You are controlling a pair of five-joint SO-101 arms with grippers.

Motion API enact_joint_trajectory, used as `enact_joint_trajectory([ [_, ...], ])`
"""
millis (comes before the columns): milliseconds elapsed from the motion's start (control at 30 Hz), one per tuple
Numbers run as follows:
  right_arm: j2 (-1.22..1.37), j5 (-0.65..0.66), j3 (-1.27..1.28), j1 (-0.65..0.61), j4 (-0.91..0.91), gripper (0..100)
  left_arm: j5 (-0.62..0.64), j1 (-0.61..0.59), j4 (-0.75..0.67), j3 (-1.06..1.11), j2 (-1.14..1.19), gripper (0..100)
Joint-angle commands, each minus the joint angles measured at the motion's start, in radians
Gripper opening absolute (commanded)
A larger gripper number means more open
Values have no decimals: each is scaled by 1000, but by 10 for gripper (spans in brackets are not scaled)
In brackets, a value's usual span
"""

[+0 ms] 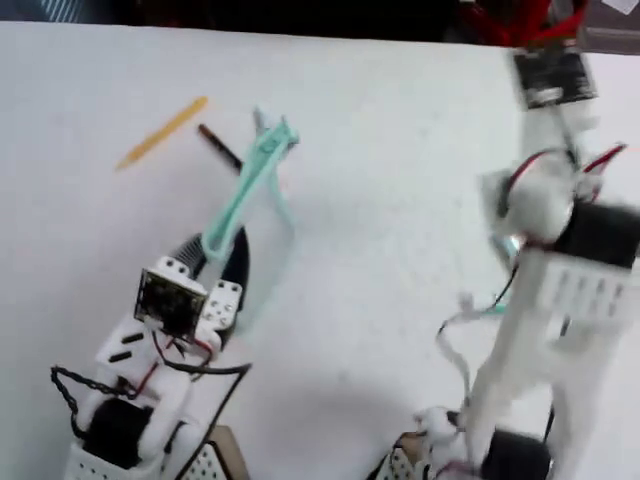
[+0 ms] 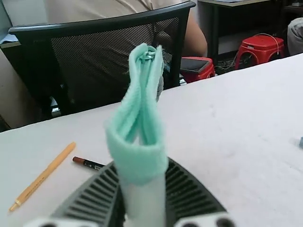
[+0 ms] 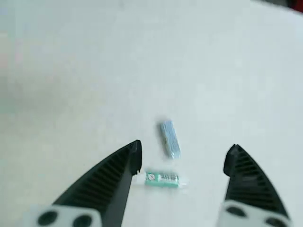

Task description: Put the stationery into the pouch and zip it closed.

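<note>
Two arms at a white surface (image 1: 400, 150). Left pincer (image 1: 215, 250) clenched on the mint-green pouch (image 1: 245, 185), gripping one short end between dark ribbed fingers. Pouch held edge-on and raised off the surface, stretching away from that arm's base, with the zip pull at the far end. In the left wrist view, folded sides pressed close together, far end seen against the backdrop of the black mesh chair (image 2: 94, 52) behind the surface. Near that far end in the high view, a dark pen (image 1: 218, 147), flat on the surface, with no contact to be made out between pen and pouch. Just beyond the pen, a yellow pencil (image 1: 162, 132), also flat, slanted, one end close to the pen's end but apart from it. Well apart from all this, on the other side of the surface, right pincer (image 3: 184, 146) released, fingers spread wide, hanging above the surface and grasping nothing. Below and between those fingers, two small pieces lying loose: a blue bar (image 3: 169, 138) and a green bar (image 3: 162, 178) with a label, near each other but not touching, the green one just beside one fingertip. None of the stationery inside the pouch.
</note>
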Motion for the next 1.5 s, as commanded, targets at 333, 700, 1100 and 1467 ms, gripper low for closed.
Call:
enact_joint_trajectory([
  [333,619,379,75,74,-323,269,-31,-39,-89,77,12,24],
  [700,725,480,83,94,-320,196,-15,-35,-38,54,12,118],
  [1100,840,488,57,108,-377,198,26,-39,-172,164,12,139],
  [1467,792,476,-118,84,-231,16,34,-39,-172,166,12,136],
])
